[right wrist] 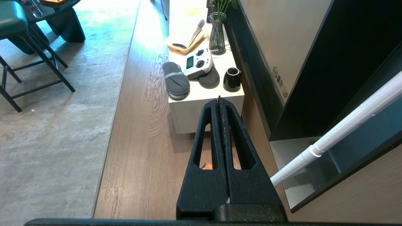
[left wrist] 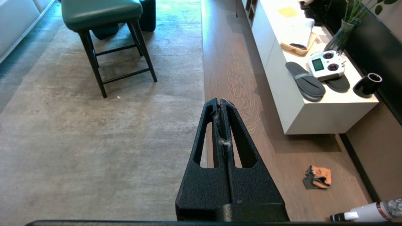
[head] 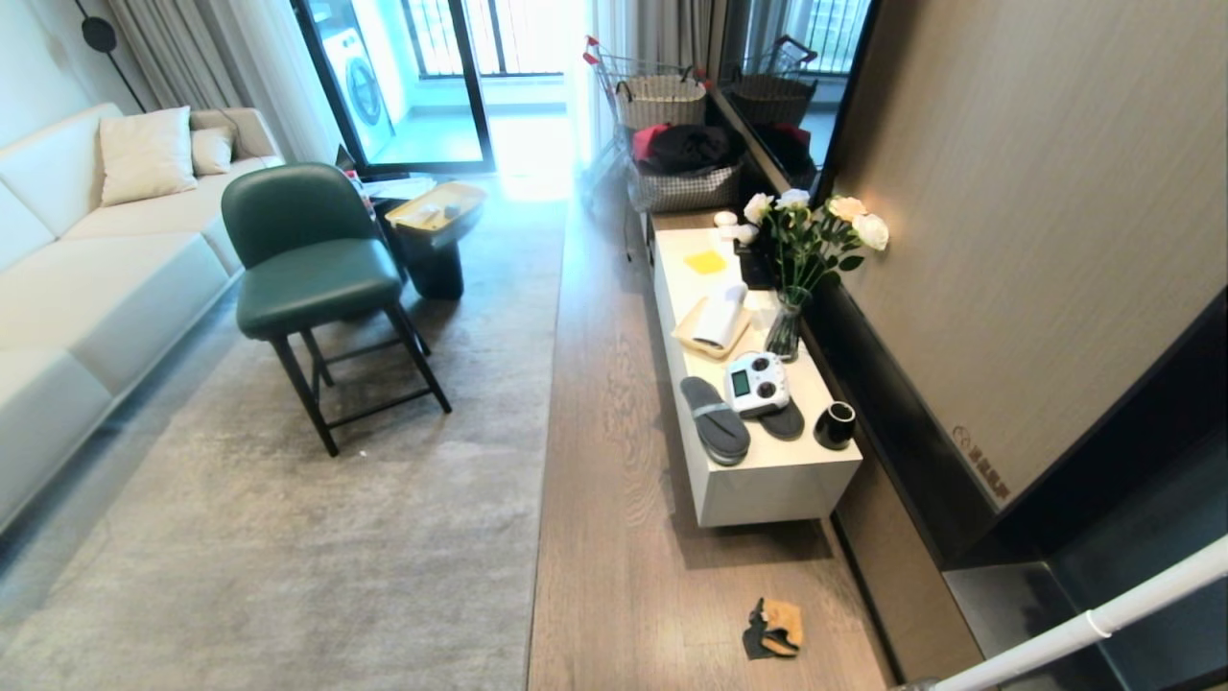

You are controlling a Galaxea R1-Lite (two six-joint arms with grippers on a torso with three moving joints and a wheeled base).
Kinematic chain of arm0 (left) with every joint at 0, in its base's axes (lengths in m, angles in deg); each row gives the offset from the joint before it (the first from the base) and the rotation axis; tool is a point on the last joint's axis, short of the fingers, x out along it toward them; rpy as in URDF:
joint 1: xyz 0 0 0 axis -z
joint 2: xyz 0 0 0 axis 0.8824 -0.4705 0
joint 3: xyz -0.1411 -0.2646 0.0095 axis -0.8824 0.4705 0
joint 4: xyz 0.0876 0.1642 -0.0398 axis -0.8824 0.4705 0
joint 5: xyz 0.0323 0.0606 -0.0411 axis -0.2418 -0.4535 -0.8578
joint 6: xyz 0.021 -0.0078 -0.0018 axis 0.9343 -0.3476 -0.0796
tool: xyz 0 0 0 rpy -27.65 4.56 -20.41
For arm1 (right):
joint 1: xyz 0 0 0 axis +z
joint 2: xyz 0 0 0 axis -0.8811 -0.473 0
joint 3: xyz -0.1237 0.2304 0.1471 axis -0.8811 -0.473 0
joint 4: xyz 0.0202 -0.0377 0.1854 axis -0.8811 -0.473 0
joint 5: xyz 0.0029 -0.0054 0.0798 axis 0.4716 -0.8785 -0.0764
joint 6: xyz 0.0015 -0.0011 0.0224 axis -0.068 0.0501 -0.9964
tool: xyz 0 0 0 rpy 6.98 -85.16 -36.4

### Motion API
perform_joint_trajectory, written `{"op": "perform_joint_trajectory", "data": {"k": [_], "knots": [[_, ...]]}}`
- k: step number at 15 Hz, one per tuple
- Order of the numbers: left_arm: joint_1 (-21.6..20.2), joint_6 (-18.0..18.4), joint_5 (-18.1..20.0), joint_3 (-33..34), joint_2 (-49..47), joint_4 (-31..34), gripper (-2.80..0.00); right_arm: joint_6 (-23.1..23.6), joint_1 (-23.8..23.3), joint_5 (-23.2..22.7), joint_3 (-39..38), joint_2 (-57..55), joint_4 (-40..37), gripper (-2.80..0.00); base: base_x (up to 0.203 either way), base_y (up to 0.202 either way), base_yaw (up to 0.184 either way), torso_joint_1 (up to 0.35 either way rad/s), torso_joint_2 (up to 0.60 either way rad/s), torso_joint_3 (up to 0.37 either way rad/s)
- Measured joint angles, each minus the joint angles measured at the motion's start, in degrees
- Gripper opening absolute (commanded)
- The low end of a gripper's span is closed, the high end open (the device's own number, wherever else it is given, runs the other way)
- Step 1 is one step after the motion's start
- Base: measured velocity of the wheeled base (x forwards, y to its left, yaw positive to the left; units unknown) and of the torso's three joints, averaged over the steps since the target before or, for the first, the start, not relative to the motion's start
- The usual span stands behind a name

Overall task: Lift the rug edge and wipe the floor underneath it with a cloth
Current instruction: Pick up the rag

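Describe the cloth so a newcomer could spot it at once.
Find the long white cabinet along the right wall. On the wood floor just past its near end lies the cloth: small, crumpled, orange and dark grey, unlike the flat grey slippers up on the cabinet.

1. Wall panel (head: 1046, 240): a small printed mark (head: 980, 463) sits near the lower edge, made up of a round emblem followed by a short row of characters. The characters are too small to read.
2. The same mark (right wrist: 280, 82) appears in the right wrist view on the panel beside the white surface (right wrist: 201, 91). It is not legible there either.
3. Remote controller (head: 756, 383): the small screen shows no readable figures.
4. No other text, label, brand or number can be read.
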Motion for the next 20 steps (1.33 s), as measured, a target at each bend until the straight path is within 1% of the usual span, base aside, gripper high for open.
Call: {"op": "perform_joint_trajectory", "data": {"k": [11, 20], "knots": [[0.02, -0.01, -0.02, 0.0, 0.0, 0.0, -2.8, -0.13, 0.0, 0.0, 0.0, 0.0, 0.01, -2.8, 0.0, 0.0, 0.0, 0.0, 0.0, 0.0], [0.02, 0.0, 0.0, 0.0, 0.0, 0.0, -2.8, -0.22, 0.0, 0.06, 0.0, 0.0, 0.1, -2.8, 0.0, 0.0, 0.0, -0.068, 0.16, 0.081]]}}
